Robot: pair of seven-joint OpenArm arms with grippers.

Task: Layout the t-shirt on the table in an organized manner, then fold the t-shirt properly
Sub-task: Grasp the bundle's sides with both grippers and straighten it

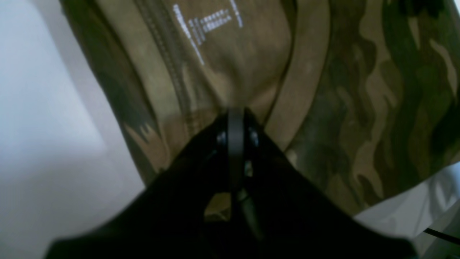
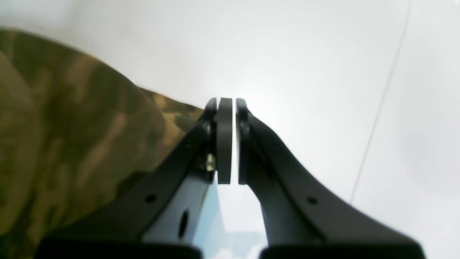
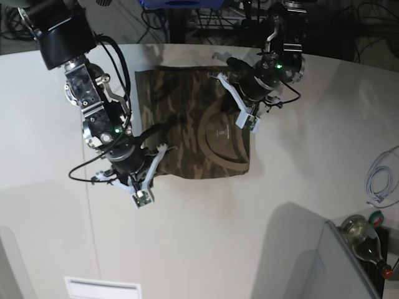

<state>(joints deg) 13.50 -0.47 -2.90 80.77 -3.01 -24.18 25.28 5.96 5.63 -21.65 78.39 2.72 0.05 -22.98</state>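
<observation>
The soft camouflage t-shirt (image 3: 193,128) lay folded small near the far edge of the smooth white table (image 3: 206,237). The left gripper (image 1: 235,118) pinched cloth by the tan collar. The right gripper (image 2: 226,108) was closed and held nothing. A good fold needed slow, even pulls.

One t-shirt (image 3: 190,124), camouflage print, with one tan collar (image 1: 305,72) and one printed neck label (image 1: 208,25). One white table (image 3: 249,237) carrying one thin dark seam line (image 2: 381,100). Two robot arms, so two grippers: left gripper (image 1: 235,113), right gripper (image 2: 226,104). Off past the left gripper's side at the table edge: one glass bottle (image 3: 365,233), one coiled white cable (image 3: 380,177).
</observation>
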